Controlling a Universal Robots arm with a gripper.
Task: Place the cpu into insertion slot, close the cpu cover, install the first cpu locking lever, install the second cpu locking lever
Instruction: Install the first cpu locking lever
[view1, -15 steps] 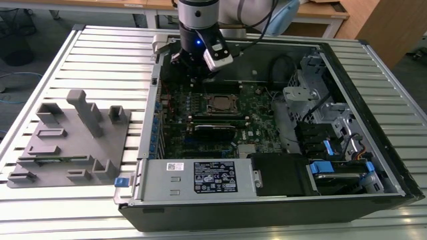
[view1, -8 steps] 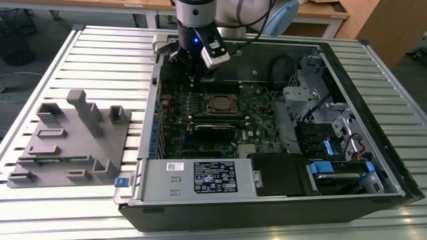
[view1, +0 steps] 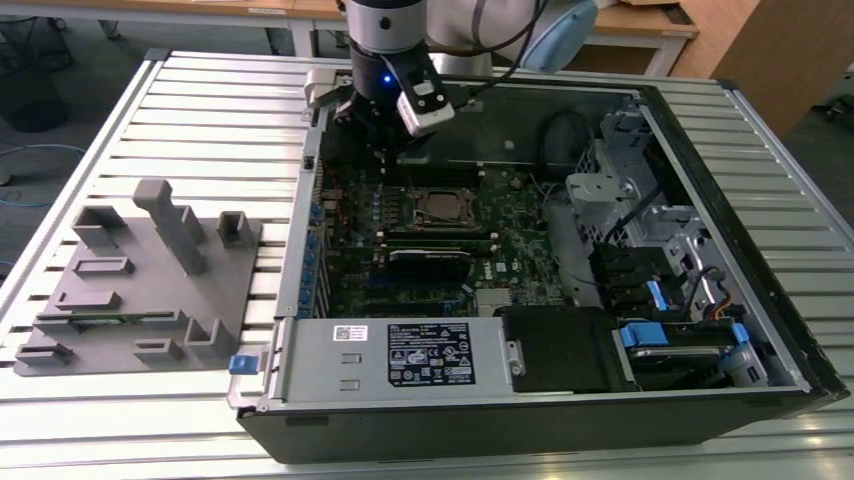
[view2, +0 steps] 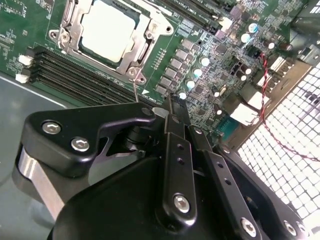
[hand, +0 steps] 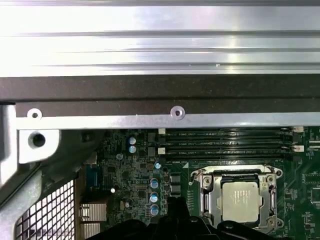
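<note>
The cpu (view2: 109, 30) lies flat in the insertion slot (hand: 272, 172) on the green board, its silver-grey top facing up. The cpu cover (view2: 144, 50) is folded down around it as a silvery frame. A thin metal lever rod (view2: 135, 87) sticks out from the socket's corner toward my fingertips. My gripper (view2: 172, 102) hangs inside the case a short way from the socket, shut, with nothing between its fingers. In the exterior view the gripper (view1: 400, 148) is just beyond the socket (view1: 441, 208), near the case's far wall.
Black memory slots (view2: 75, 75) run beside the socket. The case's metal wall (hand: 160, 95) is close to the gripper. A labelled power-supply box (view1: 400, 355) and drive cages (view1: 641, 210) fill the case's other parts. A grey fixture (view1: 147, 280) lies on the slatted table.
</note>
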